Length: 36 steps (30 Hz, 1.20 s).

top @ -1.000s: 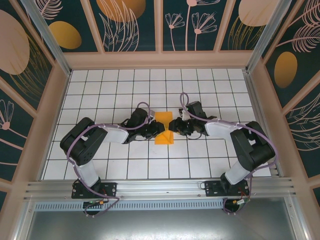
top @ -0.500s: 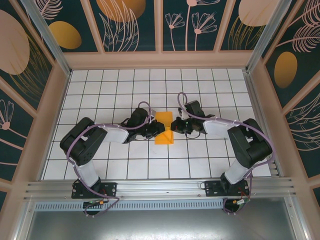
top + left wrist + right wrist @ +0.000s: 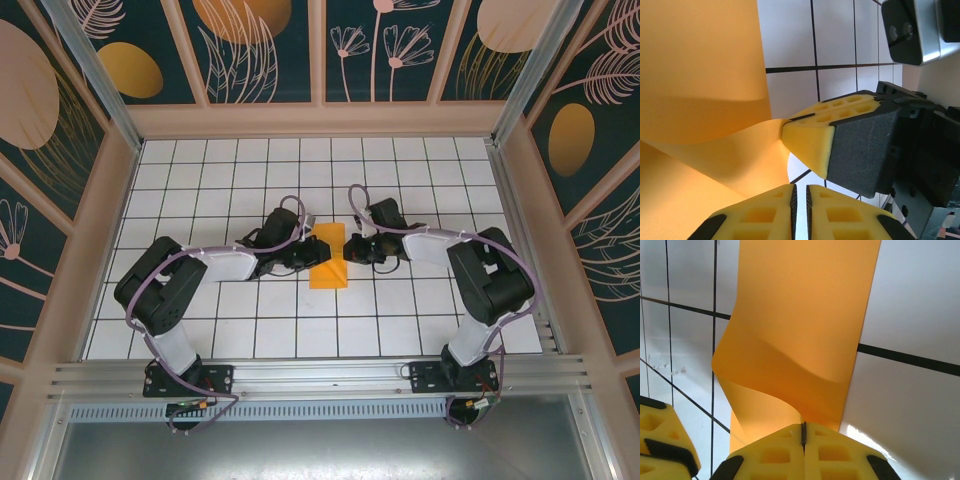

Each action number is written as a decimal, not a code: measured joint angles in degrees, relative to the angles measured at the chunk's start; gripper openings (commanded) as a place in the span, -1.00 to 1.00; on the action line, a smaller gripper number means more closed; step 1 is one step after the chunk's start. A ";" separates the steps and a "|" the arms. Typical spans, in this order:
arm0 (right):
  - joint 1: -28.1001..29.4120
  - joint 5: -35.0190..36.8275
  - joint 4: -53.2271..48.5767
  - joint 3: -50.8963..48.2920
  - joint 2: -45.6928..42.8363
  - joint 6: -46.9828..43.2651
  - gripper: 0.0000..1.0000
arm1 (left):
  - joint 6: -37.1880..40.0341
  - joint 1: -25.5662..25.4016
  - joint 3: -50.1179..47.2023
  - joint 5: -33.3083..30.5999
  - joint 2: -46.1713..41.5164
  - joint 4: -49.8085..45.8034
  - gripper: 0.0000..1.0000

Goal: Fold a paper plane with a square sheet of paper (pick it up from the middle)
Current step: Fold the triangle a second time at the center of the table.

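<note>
The thin, bright-orange square sheet of paper (image 3: 328,266) sits mid-worktop (image 3: 250,320), bowed upward between the arms. The right gripper (image 3: 803,429) has its fingers clamped on the sheet; the left gripper is part open beside it. An early fold looks underway. Next, the edges probably need aligning, then creasing flat.

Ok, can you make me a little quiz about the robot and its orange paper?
1. True or false: the right end effector is shut on the orange paper sheet.
2. Seen from above, the sheet lies: A) between the left end effector and the right one; B) left of both; C) right of both.
3. What colour are the pads on the end effectors?

Key: 1 true; 2 A; 3 yellow.
</note>
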 measured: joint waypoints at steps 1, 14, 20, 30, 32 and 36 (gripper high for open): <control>-0.09 -0.28 -0.15 0.17 0.26 -0.31 -0.98 | 0.04 0.00 0.28 0.02 0.04 -0.07 -0.69; -0.39 -2.71 -2.19 2.32 2.34 -3.26 -0.97 | 0.11 0.00 3.21 0.24 3.78 -0.46 -0.74; -1.22 -2.73 -3.45 3.65 3.63 -3.69 -0.97 | 0.11 0.00 3.32 0.26 4.63 -0.48 -0.78; -1.40 -2.75 -4.37 4.50 4.31 -4.50 -0.97 | 0.15 0.00 4.98 0.50 5.88 -1.49 -0.78; -1.40 -2.73 -4.42 4.66 4.31 -4.50 -0.98 | 0.17 0.00 5.27 0.50 6.14 -1.70 -0.79; -1.40 -2.73 -4.46 4.81 4.33 -4.52 -0.98 | 0.17 0.00 5.75 0.66 6.91 -1.97 -0.79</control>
